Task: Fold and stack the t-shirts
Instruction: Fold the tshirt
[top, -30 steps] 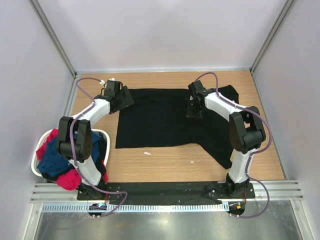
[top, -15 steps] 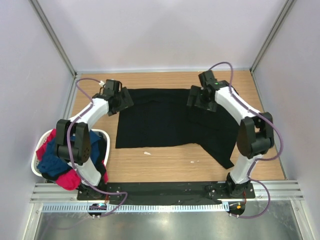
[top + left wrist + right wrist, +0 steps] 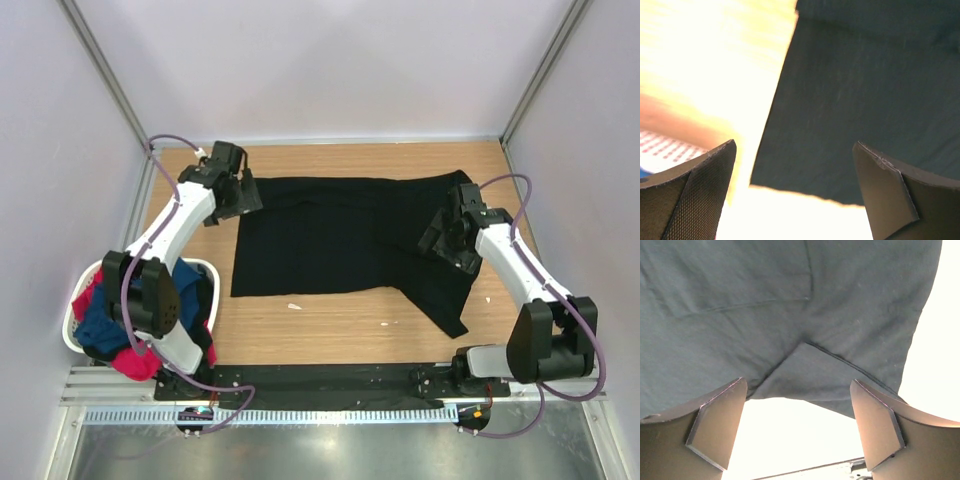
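Plain black t-shirt point(image 3: 330, 240); white basket point(image 3: 204, 267)

You have at least four shirts in view: one black shirt point(image 3: 330, 235) on table, blue, red and black shirts in basket. One white basket point(image 3: 70, 340), on table at near left corner. Two arms: left arm point(image 3: 170, 225), right arm point(image 3: 520, 265). Two grippers, one per arm: left gripper point(image 3: 794, 144), right gripper point(image 3: 797, 381). Two purple cables point(image 3: 497, 181), one along each arm. Three small white bits on table toward near edge: one scrap point(image 3: 295, 306), two fainter specks point(image 3: 388, 323).
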